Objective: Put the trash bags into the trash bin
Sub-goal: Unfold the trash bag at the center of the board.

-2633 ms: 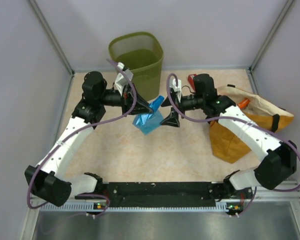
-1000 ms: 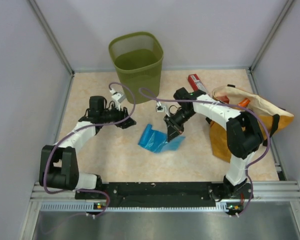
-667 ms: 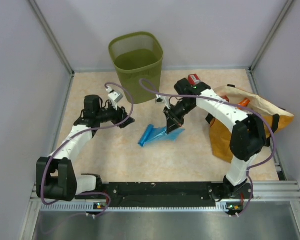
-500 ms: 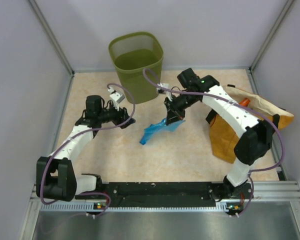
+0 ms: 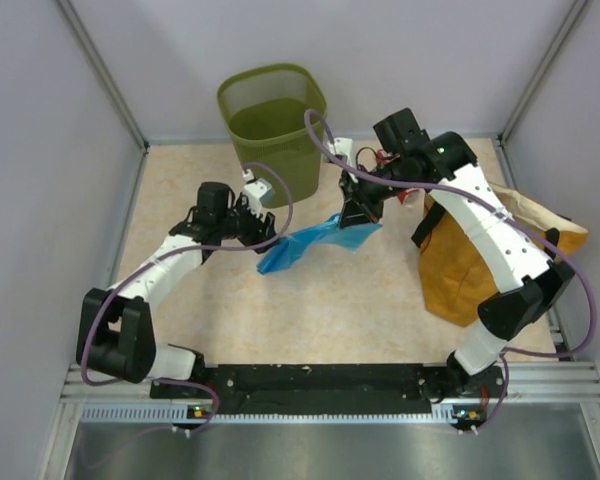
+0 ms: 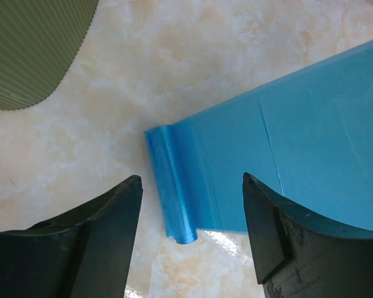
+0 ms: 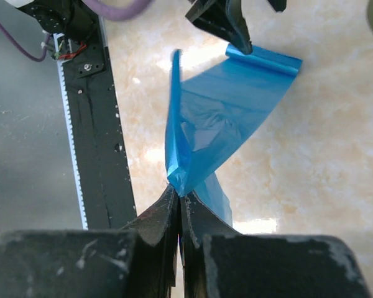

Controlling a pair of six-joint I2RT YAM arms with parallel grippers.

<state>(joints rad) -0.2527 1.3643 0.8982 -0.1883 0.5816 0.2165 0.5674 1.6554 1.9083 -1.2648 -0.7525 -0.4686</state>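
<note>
One trash bag [image 5: 315,243] hangs pinched in the right hand [image 5: 357,220]; left hand [image 5: 263,227] spread wide.

The setting is a robotics lab test cell, not a lived-in room. The counter [image 5: 330,310] is a beige marble-patterned board, boxed in along its left, far and right edges by plain grey panels [image 5: 40,150] set in aluminium struts [image 5: 105,75]. A black mounting rail [image 5: 320,378] runs along its near edge. It carries the left arm [image 5: 155,272] and right arm [image 5: 495,240], both white and black, trailing purple cables [image 5: 592,318]. A bare steel sheet [image 5: 330,450] lies before the rail. An olive ribbed trash bin [image 5: 272,115] stands at the far edge, and a mustard sack [image 5: 460,270] lies by the right edge.
</note>
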